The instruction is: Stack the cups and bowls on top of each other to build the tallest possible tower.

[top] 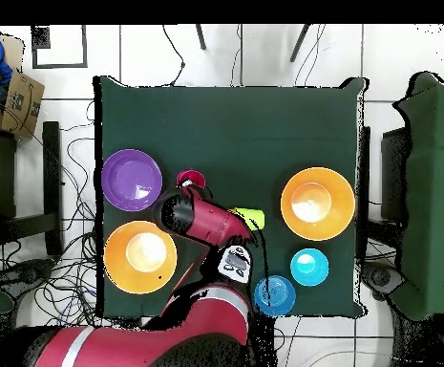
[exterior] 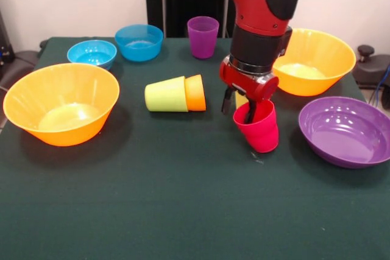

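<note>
Gripper [exterior: 244, 109] at frame centre-right, one finger inside red cup [exterior: 259, 127], other outside: pinching its rim. Cup tilted, low over table [exterior: 183, 211], beside purple bowl [exterior: 346, 131]. No tower yet. Risk: thin rim grip lets cup rotate or slip; swing could clip nearby orange bowl [exterior: 314, 60].

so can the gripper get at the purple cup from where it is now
Probably not right away: the gripper has a finger inside the red cup, so it is occupied. Otherwise the purple cup stands upright at the far edge with nothing crowding its rim.
</note>
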Controlling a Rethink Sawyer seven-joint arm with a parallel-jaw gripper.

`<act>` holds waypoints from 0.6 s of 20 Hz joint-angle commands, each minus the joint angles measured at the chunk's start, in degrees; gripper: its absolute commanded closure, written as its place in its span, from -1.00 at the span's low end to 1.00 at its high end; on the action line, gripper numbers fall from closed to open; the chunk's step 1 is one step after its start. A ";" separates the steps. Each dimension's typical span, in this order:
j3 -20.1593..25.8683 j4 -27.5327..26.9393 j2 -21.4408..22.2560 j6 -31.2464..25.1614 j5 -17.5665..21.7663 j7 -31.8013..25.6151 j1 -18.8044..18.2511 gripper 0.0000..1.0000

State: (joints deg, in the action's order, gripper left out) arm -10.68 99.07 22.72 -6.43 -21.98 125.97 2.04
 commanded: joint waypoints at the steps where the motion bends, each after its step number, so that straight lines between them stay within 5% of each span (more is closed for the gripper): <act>1: 0.77 -4.71 -2.40 2.28 -4.85 12.17 3.41 -1.00; 2: -0.40 -4.65 -2.63 2.96 -5.83 12.33 4.27 1.00; 12: 1.84 -2.82 -1.41 4.23 -6.71 11.51 3.55 1.00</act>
State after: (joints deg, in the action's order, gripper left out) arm -13.78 96.91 22.44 -3.08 -26.54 126.17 5.90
